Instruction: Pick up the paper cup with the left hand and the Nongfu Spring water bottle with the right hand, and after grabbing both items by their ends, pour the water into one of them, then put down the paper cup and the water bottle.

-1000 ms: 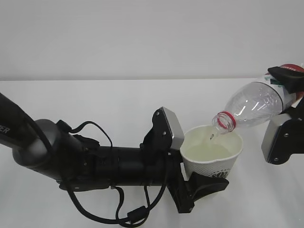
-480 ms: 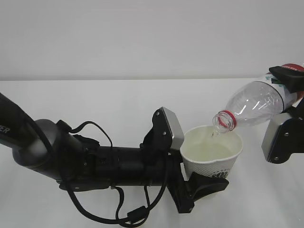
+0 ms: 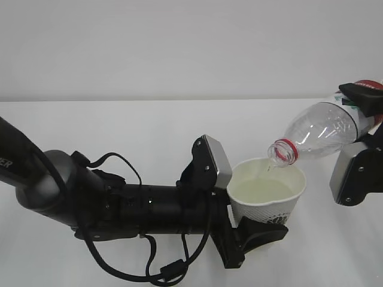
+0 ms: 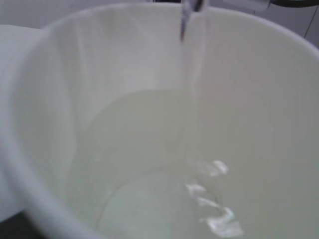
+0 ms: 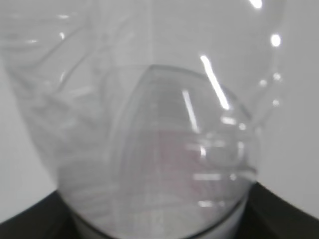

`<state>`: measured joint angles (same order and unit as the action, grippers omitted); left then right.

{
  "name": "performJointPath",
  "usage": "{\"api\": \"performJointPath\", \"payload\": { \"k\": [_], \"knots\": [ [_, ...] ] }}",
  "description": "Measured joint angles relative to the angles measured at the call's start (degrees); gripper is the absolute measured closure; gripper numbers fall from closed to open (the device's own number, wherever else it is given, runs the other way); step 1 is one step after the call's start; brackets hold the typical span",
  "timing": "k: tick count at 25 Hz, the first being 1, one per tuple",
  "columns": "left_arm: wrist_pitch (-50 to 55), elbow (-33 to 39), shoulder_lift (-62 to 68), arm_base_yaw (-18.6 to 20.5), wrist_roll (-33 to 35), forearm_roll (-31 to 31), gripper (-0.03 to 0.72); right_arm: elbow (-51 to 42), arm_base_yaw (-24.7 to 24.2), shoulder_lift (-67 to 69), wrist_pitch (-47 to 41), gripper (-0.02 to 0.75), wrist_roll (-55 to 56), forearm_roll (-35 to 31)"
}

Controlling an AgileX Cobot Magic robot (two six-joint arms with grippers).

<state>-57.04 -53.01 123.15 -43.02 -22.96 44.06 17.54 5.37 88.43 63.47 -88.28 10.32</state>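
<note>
Nothing moved, bottle (image 3: 326,128) label red, paper cup (image 3: 267,197) print unreadable

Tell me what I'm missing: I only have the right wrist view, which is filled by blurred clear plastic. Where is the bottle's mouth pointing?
Observer: The Nongfu Spring water bottle is tilted neck-down to the left, its red-ringed mouth just above the far rim of the paper cup.
Operator: Is anything coming out?
Observer: Yes, the left wrist view shows a thin stream of water falling inside the cup, with ripples on the pool below.
Operator: Who holds the cup?
Observer: The left hand grips it low on its base, upright, with the cup partly filled.
Operator: And my gripper?
Observer: The right hand clamps the bottle at its labelled end, at the frame's right edge.
</note>
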Motion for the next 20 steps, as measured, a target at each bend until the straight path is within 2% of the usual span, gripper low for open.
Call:
{"api": "performJointPath", "payload": {
  "k": [20],
  "knots": [
    [0.2,0.0,0.0,0.0,0.0,0.0,0.16,0.0,0.0,0.0,0.0,0.269,0.0,0.0]
  ]
}}
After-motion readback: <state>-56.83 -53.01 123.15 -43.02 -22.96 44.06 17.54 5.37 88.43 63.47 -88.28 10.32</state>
